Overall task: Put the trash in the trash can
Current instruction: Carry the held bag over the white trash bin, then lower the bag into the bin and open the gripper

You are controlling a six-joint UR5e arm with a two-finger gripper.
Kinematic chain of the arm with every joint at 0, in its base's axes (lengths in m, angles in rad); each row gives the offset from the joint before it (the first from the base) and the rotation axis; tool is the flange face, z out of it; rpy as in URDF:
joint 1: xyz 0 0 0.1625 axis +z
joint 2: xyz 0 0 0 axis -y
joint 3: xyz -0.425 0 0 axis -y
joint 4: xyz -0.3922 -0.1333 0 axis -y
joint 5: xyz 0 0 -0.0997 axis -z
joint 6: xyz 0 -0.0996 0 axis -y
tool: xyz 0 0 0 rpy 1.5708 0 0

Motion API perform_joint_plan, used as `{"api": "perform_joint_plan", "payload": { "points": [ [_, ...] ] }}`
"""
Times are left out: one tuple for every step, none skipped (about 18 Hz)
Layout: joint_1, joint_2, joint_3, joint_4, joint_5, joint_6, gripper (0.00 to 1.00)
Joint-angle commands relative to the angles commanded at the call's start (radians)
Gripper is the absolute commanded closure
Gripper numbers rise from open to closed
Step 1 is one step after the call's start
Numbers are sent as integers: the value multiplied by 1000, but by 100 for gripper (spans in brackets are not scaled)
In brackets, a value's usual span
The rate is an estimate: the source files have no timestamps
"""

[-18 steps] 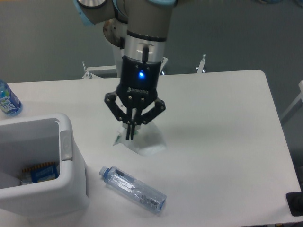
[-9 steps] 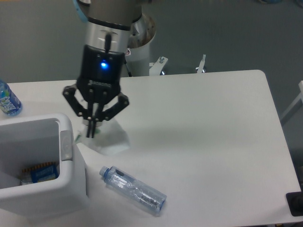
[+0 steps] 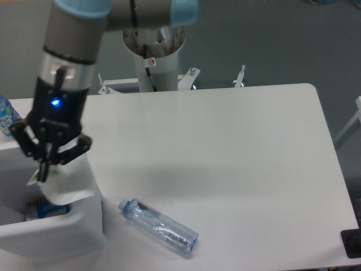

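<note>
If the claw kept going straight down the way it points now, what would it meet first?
Probably the inside of the trash can. The claw, shut on the wrapper, points down over the can's open top, where a blue-labelled item lies. Depth is unclear; the near rim might come first.

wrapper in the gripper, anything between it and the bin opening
Nothing visible does. The wrapper hangs from the shut gripper right over the open trash can, with only air below it.

- Table (image 3: 237, 147): smooth, matt white.
- Trash can (image 3: 73, 231): smooth white plastic, faint sheen.
- Water bottle (image 3: 159, 227): clear, crinkled glossy plastic.
- Wrapper (image 3: 65, 180): thin translucent-white plastic.
- Gripper (image 3: 44, 172): matt black.
</note>
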Motion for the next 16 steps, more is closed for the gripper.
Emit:
{"api": "perform_joint_plan", "payload": {
  "points": [
    [-2, -2, 5, 0, 0, -2, 95],
    [-11, -6, 6, 0, 0, -2, 95],
    [-18, -9, 8, 0, 0, -2, 95],
    [-21, -11, 5, 0, 0, -2, 95],
    [-23, -12, 2, 0, 0, -2, 95],
    [-28, -18, 3, 0, 0, 0, 90],
    [-29, -22, 5, 2, 0, 5, 77],
    [-29, -25, 8, 3, 0, 8, 69],
    [-29, -29, 9, 9, 0, 8, 62],
    [-29, -29, 11, 20, 0, 14, 44],
    [-28, -29, 11, 24, 2, 29, 19],
    [-28, -28, 9, 25, 2, 38, 12],
    [-28, -23, 9, 23, 3, 37, 7],
    [-25, -22, 8, 23, 3, 34, 2],
    [-20, -22, 5, 23, 5, 32, 0],
    [-14, -22, 0, 21, 5, 31, 0]
  ]
}}
